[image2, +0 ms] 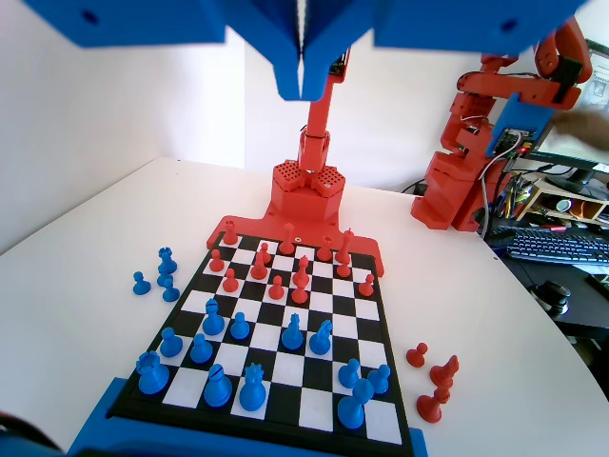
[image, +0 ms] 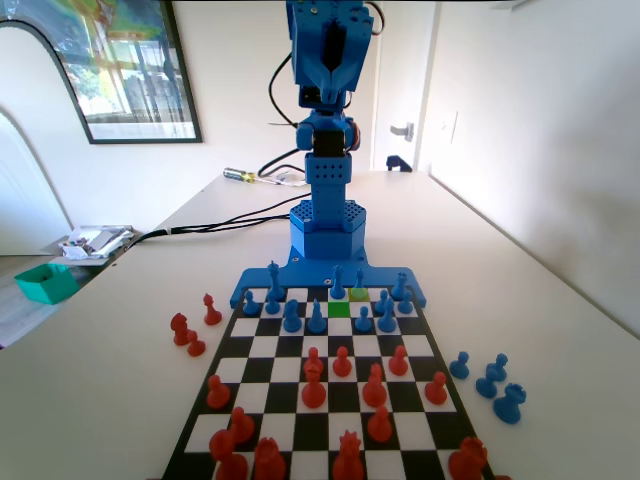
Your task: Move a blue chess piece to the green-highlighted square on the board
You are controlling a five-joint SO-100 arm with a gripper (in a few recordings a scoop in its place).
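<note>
Gripper (image2: pixel 303 81) high above board (image2: pixel 376 328), jaws pressed together, empty. Blue chess piece (image: pixel 360 279) at 1 o'clock of green-highlighted square (image: pixel 339 309): likely light, rigid, slick, tippy; pinch narrow upper stem.

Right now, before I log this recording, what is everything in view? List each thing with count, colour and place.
Flat black-and-white chequered board: one, centre of the table.
Bright green-highlighted square: one, near the board's far end in the fixed view; a paler yellowish-green square lies diagonally beyond it.
Blue plastic chess pieces on the board: about a dozen, far rows in the fixed view.
Red plastic chess pieces on the board: many, near rows.
Captured blue pieces: four, off-board right in the fixed view.
Captured red pieces: three, off-board left.
Teal tray: one, far left.
Screwdriver: one, behind the arm.
Gripper: blue, raised above the board, jaws together, holding nothing.
</note>
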